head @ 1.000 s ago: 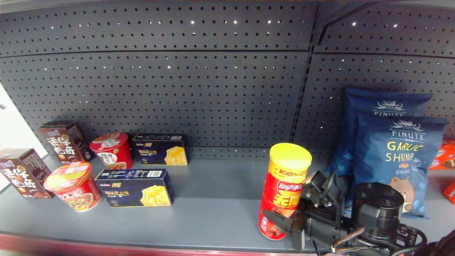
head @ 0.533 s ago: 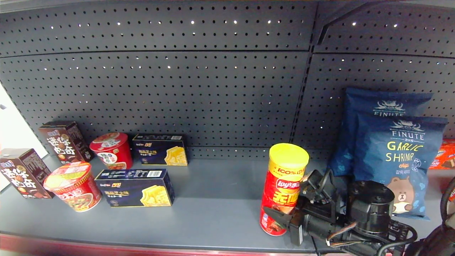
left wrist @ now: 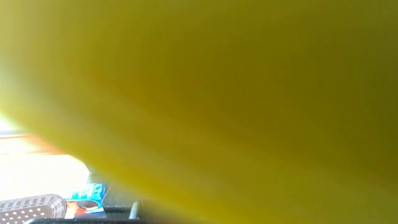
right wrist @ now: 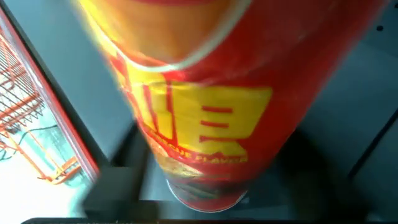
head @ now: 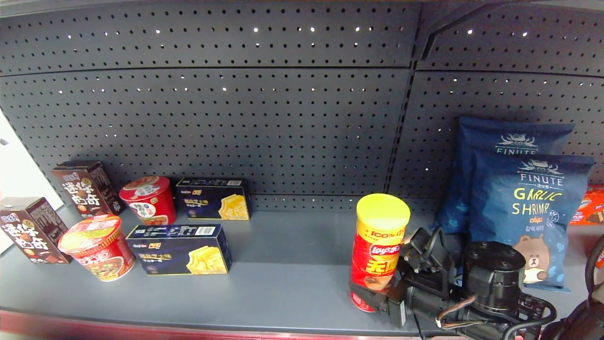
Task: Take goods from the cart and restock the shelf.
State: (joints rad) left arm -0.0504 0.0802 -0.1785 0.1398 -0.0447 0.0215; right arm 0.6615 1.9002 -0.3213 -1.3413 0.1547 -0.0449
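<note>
Head view: one chip can (head: 381, 236) stands on the shelf (head: 292, 264), its lower part partly hidden by the right gripper (head: 389, 274) letting go of it. Two cup noodles (head: 96, 246), two navy boxes (head: 179, 249), two brown boxes (head: 28, 229), two blue chip bags (head: 528, 212); orange packs (head: 585, 205) are cut off.

Goods are set on the shelf (head: 292, 264), backed by a pegboard (head: 236, 118). At the left, three pairs are lined front to back: tall boxes (head: 30, 229) outermost, noodle cups (head: 96, 246) next, flat boxes (head: 181, 249) innermost. Right of centre, near the front edge, the chip can (head: 381, 245) stands upright in the opening right gripper (head: 391, 269), which is placed to its right. Two snack bags (head: 524, 212) are stood one behind the other further right, against the pegboard.
</note>
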